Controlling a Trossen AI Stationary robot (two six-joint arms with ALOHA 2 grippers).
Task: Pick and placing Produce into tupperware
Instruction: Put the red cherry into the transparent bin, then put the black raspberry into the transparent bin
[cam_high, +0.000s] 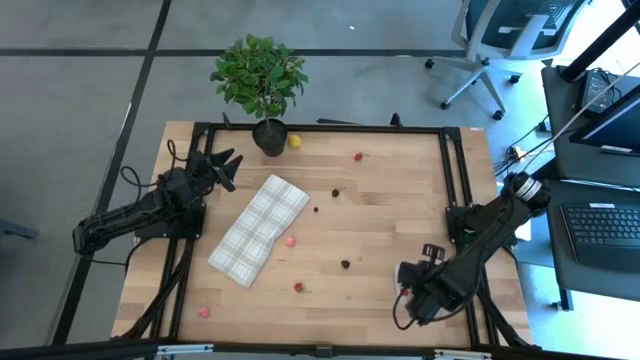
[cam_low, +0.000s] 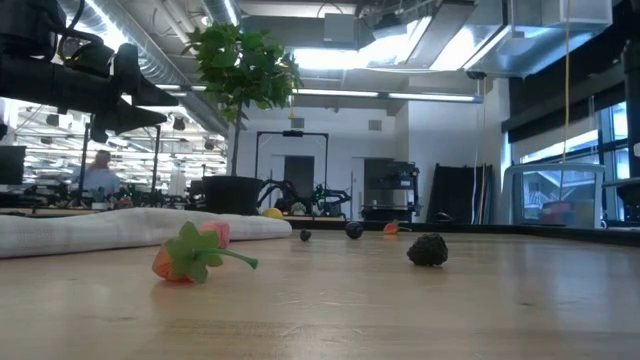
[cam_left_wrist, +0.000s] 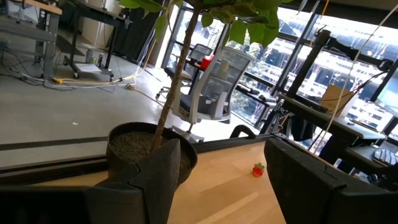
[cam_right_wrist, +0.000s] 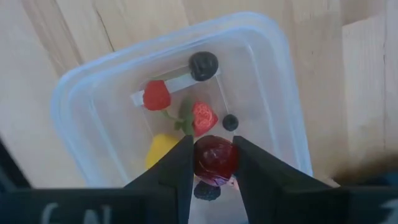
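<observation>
The tupperware (cam_right_wrist: 74, 93), a clear tub, stands on the table under my right gripper (cam_right_wrist: 214, 165), which is shut on a dark red round piece of produce (cam_right_wrist: 215, 155). Several other pieces lie in the tub: a dark berry (cam_right_wrist: 203, 65), a strawberry (cam_right_wrist: 204, 117) and a yellow piece (cam_right_wrist: 163, 148). More produce lies loose on the table, such as a lemon (cam_high: 294, 141), a red piece (cam_high: 298, 287) and a dark berry (cam_high: 345, 264). My left gripper (cam_high: 222, 165) waits open at the far left, by the plant pot. My right gripper pinches the dark red round piece by its two opposite sides (cam_right_wrist: 198, 158) between its two fingers. The fingers come from above and point down. The piece hangs over the inside of the tub, above the pieces lying there.
A white-and-grey plaid cloth (cam_high: 260, 228) lies left of the table's middle. A potted green plant (cam_high: 258, 80) stands at the far edge. Black frame rails (cam_high: 450, 170) run along the table's sides. Loose produce lies between the cloth and the right arm.
</observation>
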